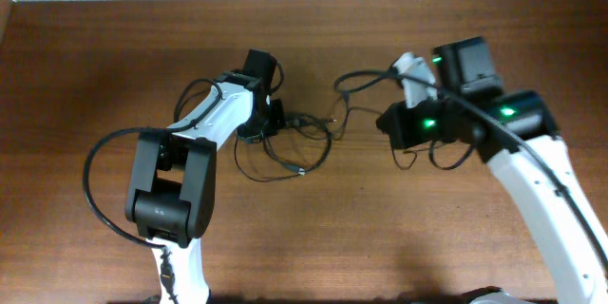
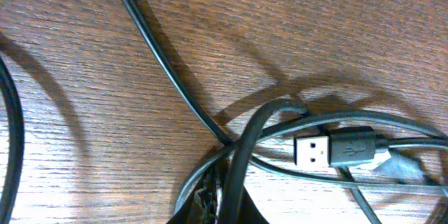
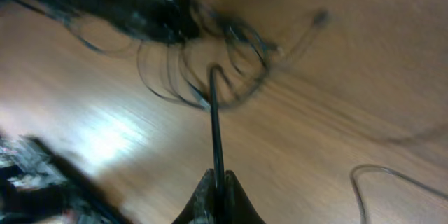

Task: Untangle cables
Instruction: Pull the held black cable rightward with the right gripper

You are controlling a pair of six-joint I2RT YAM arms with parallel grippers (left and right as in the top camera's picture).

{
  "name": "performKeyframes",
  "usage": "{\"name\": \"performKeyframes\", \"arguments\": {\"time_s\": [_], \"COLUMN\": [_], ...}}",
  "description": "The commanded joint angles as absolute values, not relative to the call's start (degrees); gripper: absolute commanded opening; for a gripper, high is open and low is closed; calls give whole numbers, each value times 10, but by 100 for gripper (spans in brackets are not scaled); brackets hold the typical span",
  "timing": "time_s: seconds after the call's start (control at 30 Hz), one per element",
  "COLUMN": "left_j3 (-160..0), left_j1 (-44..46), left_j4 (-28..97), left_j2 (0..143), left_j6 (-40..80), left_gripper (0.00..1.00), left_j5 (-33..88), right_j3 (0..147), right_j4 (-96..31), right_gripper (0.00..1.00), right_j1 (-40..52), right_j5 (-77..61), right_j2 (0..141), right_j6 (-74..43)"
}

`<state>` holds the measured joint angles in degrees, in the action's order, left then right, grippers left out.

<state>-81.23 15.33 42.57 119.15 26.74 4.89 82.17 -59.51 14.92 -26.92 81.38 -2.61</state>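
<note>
Cables (image 1: 306, 125) lie in a loose knot on the wooden table (image 1: 95, 66), between my two arms and nearer the left one. From overhead I see thin loops sprawling just beside the left gripper (image 1: 273, 122), with further strands running across toward the right gripper (image 1: 388, 125).

Left wrist view: several strands cross and converge at the bottom edge, where the dark fingers are pressed together on them. A USB plug (image 2: 313, 152) lies flat on the wood, just right of that crossing, with its metal end pointing left.

Right wrist view: the picture is blurred. The fingers are pressed together, pinching one dark strand. That strand runs straight up from the fingertips to the knot, which sits well apart from them. A separate thin loop hangs in the air at lower right.
</note>
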Motion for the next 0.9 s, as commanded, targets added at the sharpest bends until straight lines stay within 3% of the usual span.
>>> {"name": "performKeyframes", "arguments": {"time_s": [0.0, 0.1, 0.2, 0.47, 0.7, 0.87], "left_j3": [-796, -796, -796, -796, -796, -796], "left_j1": [149, 149, 149, 149, 149, 149], "left_j4": [425, 425, 425, 425, 425, 425], "left_j2": [1215, 1215, 1215, 1215, 1215, 1215], "left_j6": [260, 260, 260, 260, 260, 260], "left_gripper": [6, 6, 6, 6, 6, 6], "left_j5": [21, 21, 21, 22, 22, 22], "right_j3": [826, 826, 826, 823, 796, 796], "right_j4": [-545, -479, -487, -654, -685, -688], "right_gripper": [4, 4, 4, 4, 4, 4], "right_j1": [77, -15, -66, -106, -106, -106], "right_j5": [-519, -703, -686, -159, -18, 4], "right_j2": [781, 779, 780, 813, 910, 987], "right_j6": [-24, -37, -45, -55, -106, -115]}}
